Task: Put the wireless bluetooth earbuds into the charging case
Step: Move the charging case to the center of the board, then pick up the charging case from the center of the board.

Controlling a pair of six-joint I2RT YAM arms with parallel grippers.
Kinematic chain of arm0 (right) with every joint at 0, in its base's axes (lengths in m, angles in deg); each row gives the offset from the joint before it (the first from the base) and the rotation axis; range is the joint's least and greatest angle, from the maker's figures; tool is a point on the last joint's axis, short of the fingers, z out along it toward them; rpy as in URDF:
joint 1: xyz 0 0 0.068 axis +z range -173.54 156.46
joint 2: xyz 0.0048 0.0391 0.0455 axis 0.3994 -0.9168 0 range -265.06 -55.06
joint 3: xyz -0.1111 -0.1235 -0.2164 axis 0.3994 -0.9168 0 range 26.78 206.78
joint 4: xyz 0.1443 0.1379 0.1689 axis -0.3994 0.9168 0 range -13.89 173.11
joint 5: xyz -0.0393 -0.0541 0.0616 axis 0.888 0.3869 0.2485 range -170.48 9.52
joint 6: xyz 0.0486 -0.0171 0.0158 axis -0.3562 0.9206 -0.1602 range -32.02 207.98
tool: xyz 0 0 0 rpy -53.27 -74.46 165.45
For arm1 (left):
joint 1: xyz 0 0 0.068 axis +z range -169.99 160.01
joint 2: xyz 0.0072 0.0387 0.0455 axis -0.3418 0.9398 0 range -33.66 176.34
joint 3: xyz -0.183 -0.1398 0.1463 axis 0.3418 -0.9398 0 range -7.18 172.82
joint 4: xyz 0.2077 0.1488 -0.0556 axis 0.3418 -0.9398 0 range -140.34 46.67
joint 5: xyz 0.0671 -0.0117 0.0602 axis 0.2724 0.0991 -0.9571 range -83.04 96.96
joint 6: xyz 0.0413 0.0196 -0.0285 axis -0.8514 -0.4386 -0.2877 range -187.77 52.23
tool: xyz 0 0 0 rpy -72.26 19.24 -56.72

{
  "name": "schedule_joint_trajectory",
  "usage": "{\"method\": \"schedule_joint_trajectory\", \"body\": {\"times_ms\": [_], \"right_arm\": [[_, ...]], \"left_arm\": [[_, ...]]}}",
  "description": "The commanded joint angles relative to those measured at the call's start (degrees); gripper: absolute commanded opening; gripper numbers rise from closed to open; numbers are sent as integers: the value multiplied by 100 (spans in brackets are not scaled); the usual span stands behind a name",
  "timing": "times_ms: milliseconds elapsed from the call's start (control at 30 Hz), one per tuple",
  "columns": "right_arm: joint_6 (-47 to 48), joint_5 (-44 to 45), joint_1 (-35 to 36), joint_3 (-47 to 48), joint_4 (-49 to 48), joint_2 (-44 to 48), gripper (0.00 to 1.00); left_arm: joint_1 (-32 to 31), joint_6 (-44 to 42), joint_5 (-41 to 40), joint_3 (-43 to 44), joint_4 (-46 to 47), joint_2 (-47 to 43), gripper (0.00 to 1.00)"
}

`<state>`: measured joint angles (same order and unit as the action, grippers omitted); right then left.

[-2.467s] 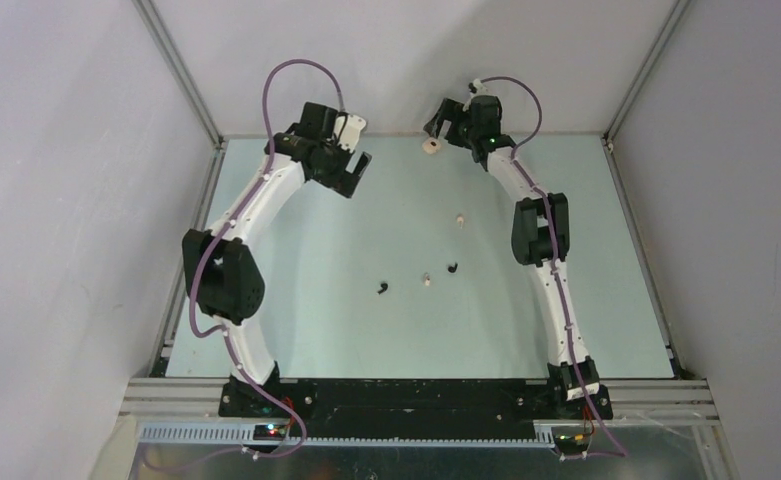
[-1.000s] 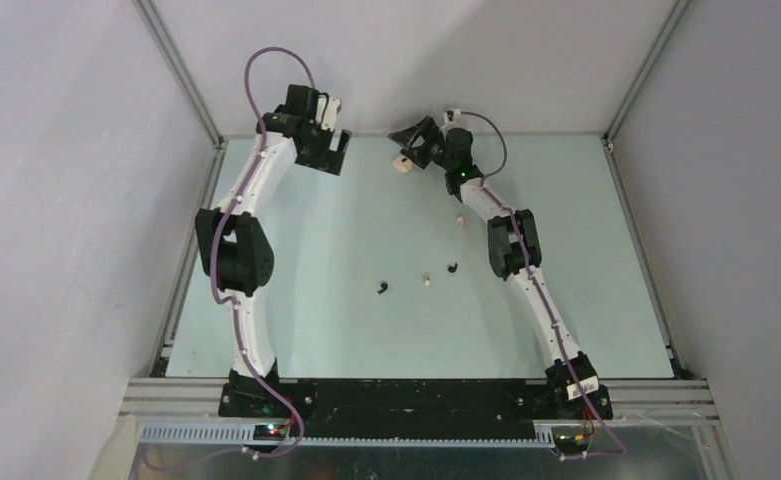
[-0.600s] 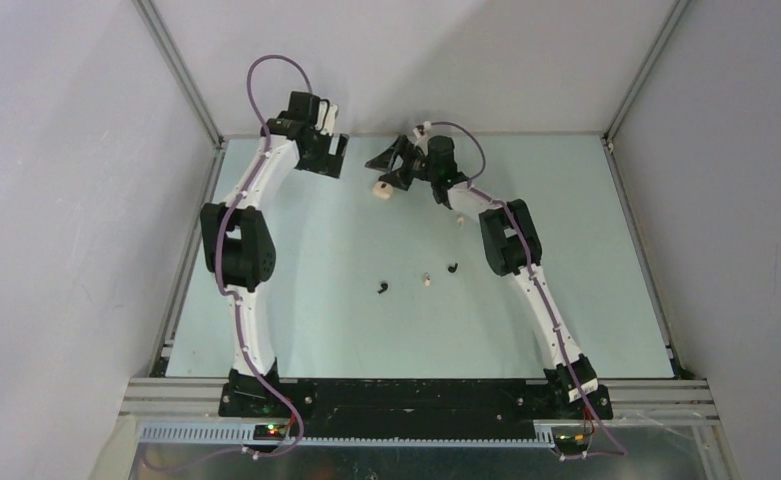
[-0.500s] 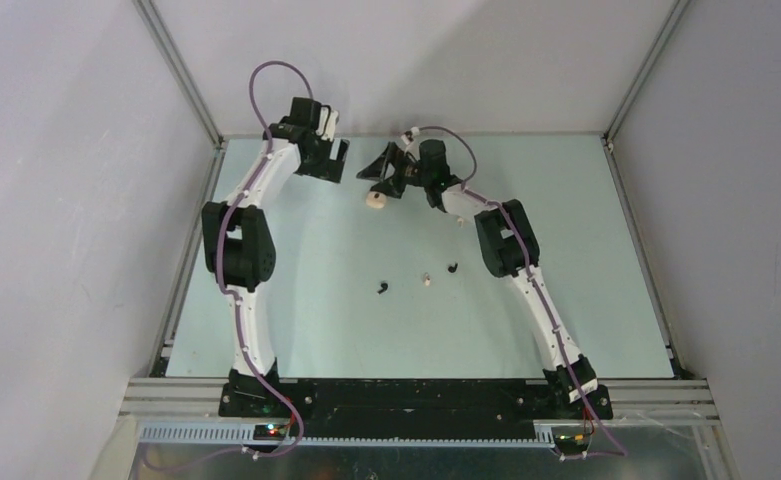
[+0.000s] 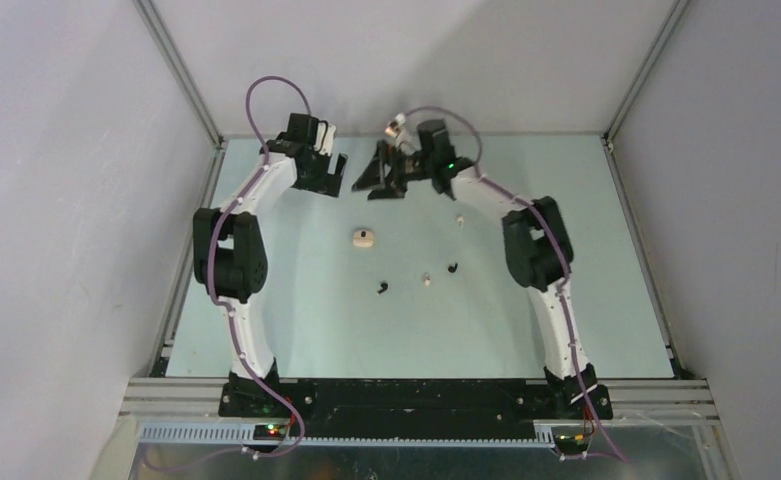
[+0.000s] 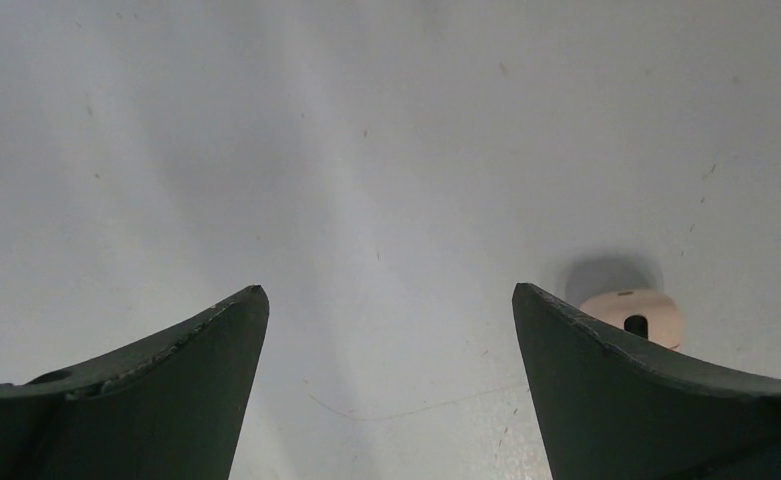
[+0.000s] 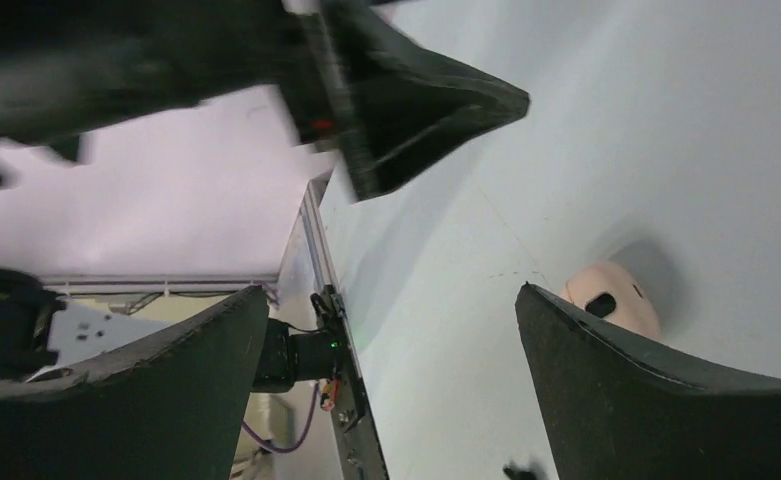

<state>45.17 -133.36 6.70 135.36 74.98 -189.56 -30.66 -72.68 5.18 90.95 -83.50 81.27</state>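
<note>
Top external view shows the charging case lying on the pale table, left of centre: a small, rounded, cream-pink shell with a dark mark on its upper face. Whether its lid is up cannot be told. In the left wrist view the charging case peeks out from behind the edge of one finger, and in the right wrist view the charging case likewise sits partly behind one finger.

Loose on the table, nearer the arm bases, lie a black earbud, a cream earbud to its right, a second black earbud, and, farther back, a second cream earbud. All four lie apart from the case.

Beyond the case, the right gripper has its jaws spread wide, holding and touching nothing. The left gripper, close beside it to the left, is equally spread and empty.
</note>
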Motion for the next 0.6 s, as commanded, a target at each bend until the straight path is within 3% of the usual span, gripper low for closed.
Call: {"method": "schedule_joint_trajectory", "body": {"times_ms": [0,167,467,567], "right_arm": [[1569,409,-744,148,1528,1286,100],[2878,644,-1364,-360,2814,2357,100],[3599,433,-2076,-3071,2366,5134,100],[3945,437,-2135,-3459,2439,5921,100]], "left_arm": [[-27,128,1,136,357,-239,99],[-492,-106,-643,582,97,320,99],[-1300,-410,-1697,792,-72,923,100],[-1325,-341,-1830,772,-180,1020,99]]}}
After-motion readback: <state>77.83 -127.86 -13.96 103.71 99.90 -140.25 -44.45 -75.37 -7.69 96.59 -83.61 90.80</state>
